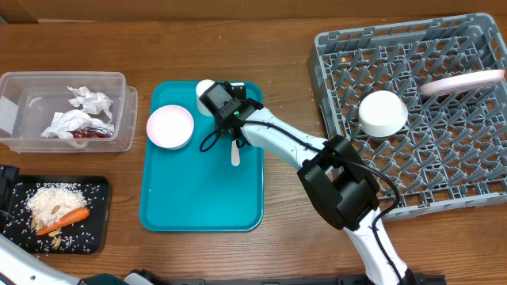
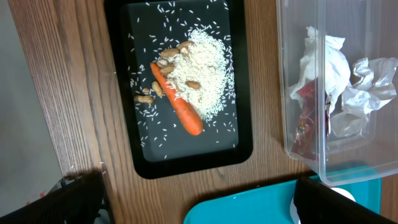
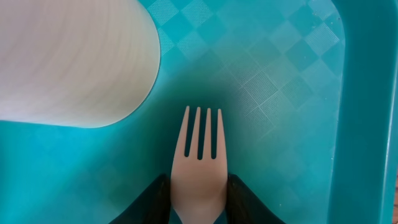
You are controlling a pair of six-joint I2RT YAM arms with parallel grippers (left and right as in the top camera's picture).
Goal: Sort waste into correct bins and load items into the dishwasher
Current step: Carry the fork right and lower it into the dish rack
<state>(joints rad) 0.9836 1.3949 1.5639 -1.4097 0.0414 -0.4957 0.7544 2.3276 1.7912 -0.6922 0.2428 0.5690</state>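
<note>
a robot test bench, dressed up as a kitchen clean-up

on my screens i see a wood-grain table [image 1: 63, 47] with a white and black robot arm [image 1: 285, 138] and its cable stretched over it. the kitchen things look staged on that one surface: a grey dish rack [image 1: 475, 178] sits loose on the tabletop, a teal tray [image 1: 198, 198] carries a white plastic fork [image 3: 198, 174], and a clear tub [image 1: 127, 119] of crumpled napkins [image 1: 87, 101] and a black tray [image 1: 95, 237] of rice [image 2: 205, 74] and carrot [image 2: 177, 106] serve as bins.

The white-and-black right arm [image 1: 317, 150] stretches far to the left, its gripper [image 3: 198, 202] pointing down, dark fingers [image 3: 148, 200] pressed to a white plastic fork [image 3: 199, 162]. The left gripper [image 2: 199, 208] hangs with jaws spread wide.
</note>
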